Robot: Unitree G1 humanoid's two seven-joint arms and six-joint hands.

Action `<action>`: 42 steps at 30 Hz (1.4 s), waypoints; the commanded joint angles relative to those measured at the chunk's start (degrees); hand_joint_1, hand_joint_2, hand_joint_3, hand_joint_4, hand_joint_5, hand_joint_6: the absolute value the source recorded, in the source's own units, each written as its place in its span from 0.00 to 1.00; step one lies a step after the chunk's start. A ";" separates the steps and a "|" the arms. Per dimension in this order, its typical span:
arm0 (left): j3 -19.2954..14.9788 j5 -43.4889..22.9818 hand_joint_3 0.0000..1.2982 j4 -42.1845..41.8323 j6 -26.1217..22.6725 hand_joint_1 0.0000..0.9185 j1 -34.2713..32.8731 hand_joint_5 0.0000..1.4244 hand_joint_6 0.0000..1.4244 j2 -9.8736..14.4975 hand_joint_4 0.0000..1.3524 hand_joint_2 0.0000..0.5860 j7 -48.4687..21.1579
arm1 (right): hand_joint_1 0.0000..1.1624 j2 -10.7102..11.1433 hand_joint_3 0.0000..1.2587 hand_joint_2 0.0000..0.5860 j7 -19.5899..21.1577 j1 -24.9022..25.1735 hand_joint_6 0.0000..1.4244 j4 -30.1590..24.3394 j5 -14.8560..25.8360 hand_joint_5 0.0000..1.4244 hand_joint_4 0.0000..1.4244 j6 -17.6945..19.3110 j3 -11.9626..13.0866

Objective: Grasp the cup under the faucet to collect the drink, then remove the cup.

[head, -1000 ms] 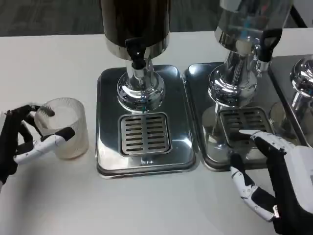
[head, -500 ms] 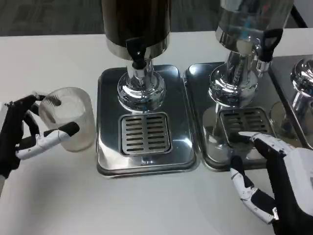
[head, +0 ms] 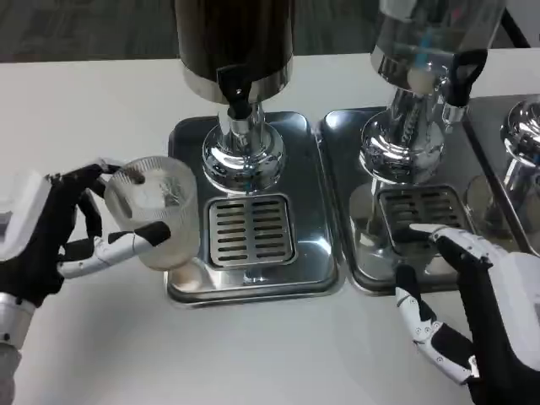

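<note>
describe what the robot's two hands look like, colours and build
The left hand has a white plate over its back, a black palm and black fingers, with one finger cased in white and tipped black. The right hand has the same white back plate and black body, with white segmented fingers and black tips. A strip of silver forearm shows below the left hand.

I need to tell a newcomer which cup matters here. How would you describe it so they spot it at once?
Start at the dark-bodied drink dispenser on the left steel drip tray. At that tray's left edge, the left hand holds the cup. It is the one clear ribbed plastic cup among polished metal.
</note>
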State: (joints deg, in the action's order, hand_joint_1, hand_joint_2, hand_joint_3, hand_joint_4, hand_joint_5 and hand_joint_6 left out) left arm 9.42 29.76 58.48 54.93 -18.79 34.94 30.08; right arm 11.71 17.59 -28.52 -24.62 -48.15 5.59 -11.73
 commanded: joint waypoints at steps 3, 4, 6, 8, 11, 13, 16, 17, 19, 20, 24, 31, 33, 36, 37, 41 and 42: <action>0.36 0.29 0.51 -0.73 0.08 0.42 -2.44 0.75 0.98 -1.52 0.60 0.10 -0.83 | 0.48 -0.58 0.34 0.80 0.14 -0.57 0.22 -1.12 -0.26 0.23 0.24 0.08 -0.12; 0.46 0.38 0.51 -0.61 -0.11 0.42 -2.75 0.75 0.98 -1.77 0.60 0.10 -0.99 | 0.48 -0.63 0.34 0.80 0.14 -0.66 0.22 -1.21 -0.30 0.23 0.24 0.07 -0.10; 0.77 0.56 0.51 -0.21 -0.65 0.42 -3.48 0.75 0.98 -2.43 0.60 0.10 -1.28 | 0.48 -0.72 0.34 0.80 0.13 -0.83 0.22 -1.40 -0.40 0.23 0.24 0.02 -0.11; 1.06 0.69 0.51 0.21 -1.11 0.42 -4.07 0.75 0.98 -2.94 0.60 0.10 -1.48 | 0.48 -0.91 0.34 0.80 0.18 -1.05 0.22 -1.60 -0.50 0.23 0.24 -0.06 -0.17; 1.49 0.99 0.51 0.82 -1.75 0.42 -4.84 0.75 0.98 -3.62 0.60 0.10 -1.70 | 0.48 -1.21 0.34 0.80 0.19 -1.33 0.22 -1.80 -0.76 0.23 0.24 -0.11 -0.29; 1.76 1.49 0.51 1.36 -2.34 0.42 -5.54 0.75 0.98 -4.13 0.60 0.10 -1.60 | 0.48 -1.45 0.34 0.80 0.25 -1.65 0.22 -2.00 -0.99 0.23 0.24 -0.19 -0.37; 2.21 1.73 0.51 2.77 -3.74 0.42 -6.87 0.75 0.98 -5.22 0.60 0.10 -1.76 | 0.48 -1.77 0.34 0.80 0.22 -2.22 0.22 -2.42 -1.22 0.23 0.24 -0.17 -0.30; 2.39 1.78 0.51 3.08 -4.07 0.42 -7.18 0.75 0.97 -5.47 0.60 0.10 -1.72 | 0.48 -1.83 0.34 0.80 0.15 -2.42 0.22 -2.58 -1.25 0.23 0.25 -0.15 -0.20; 2.71 1.84 0.51 3.50 -4.45 0.42 -7.57 0.75 0.97 -5.77 0.60 0.10 -1.59 | 0.48 -1.92 0.34 0.80 0.02 -2.75 0.22 -2.85 -1.35 0.23 0.25 -0.13 -0.09; 2.89 1.88 0.51 3.75 -4.68 0.42 -7.79 0.75 0.97 -5.94 0.60 0.10 -1.52 | 0.48 -1.93 0.34 0.80 -0.06 -2.85 0.22 -2.97 -1.32 0.23 0.25 -0.14 -0.01; 3.22 1.70 0.51 5.03 -5.72 0.42 -8.82 0.75 0.97 -6.79 0.60 0.10 -1.69 | 0.48 -1.93 0.34 0.80 -0.22 -3.29 0.22 -3.50 -1.40 0.23 0.25 -0.21 0.19; 3.85 1.77 0.51 6.75 -7.10 0.43 -10.47 0.75 0.97 -8.33 0.60 0.09 -1.89 | 0.48 -1.93 0.34 0.80 -0.35 -3.98 0.22 -3.97 -1.53 0.23 0.25 -0.19 0.43; 3.94 1.72 0.51 6.95 -7.18 0.43 -10.67 0.75 0.97 -8.64 0.60 0.09 -2.00 | 0.48 -2.00 0.34 0.80 -0.34 -4.26 0.22 -4.15 -1.63 0.23 0.25 -0.24 0.39; 4.07 1.60 0.51 7.28 -7.35 0.43 -11.05 0.75 0.97 -9.11 0.60 0.09 -2.18 | 0.48 -2.06 0.34 0.79 -0.35 -4.58 0.22 -4.35 -1.69 0.23 0.25 -0.29 0.41; 4.11 1.52 0.51 7.39 -7.41 0.43 -11.20 0.75 0.97 -9.27 0.60 0.09 -2.30 | 0.48 -2.07 0.34 0.79 -0.33 -4.73 0.22 -4.42 -1.71 0.23 0.25 -0.28 0.44; 4.55 1.53 0.51 7.58 -7.57 0.43 -11.71 0.75 0.97 -9.79 0.60 0.09 -2.36 | 0.49 -2.13 0.34 0.79 -0.26 -5.17 0.22 -4.63 -1.86 0.23 0.25 -0.29 0.45; 4.65 1.49 0.51 7.61 -7.57 0.43 -11.81 0.75 0.97 -9.87 0.60 0.09 -2.40 | 0.49 -2.16 0.34 0.79 -0.26 -5.26 0.22 -4.69 -1.90 0.23 0.25 -0.31 0.45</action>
State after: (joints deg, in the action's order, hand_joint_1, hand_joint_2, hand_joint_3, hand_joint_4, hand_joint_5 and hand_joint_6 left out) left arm 14.12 31.82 66.08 47.18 -28.68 25.49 27.79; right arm 9.64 17.50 -33.20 -27.91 -49.82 5.48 -11.62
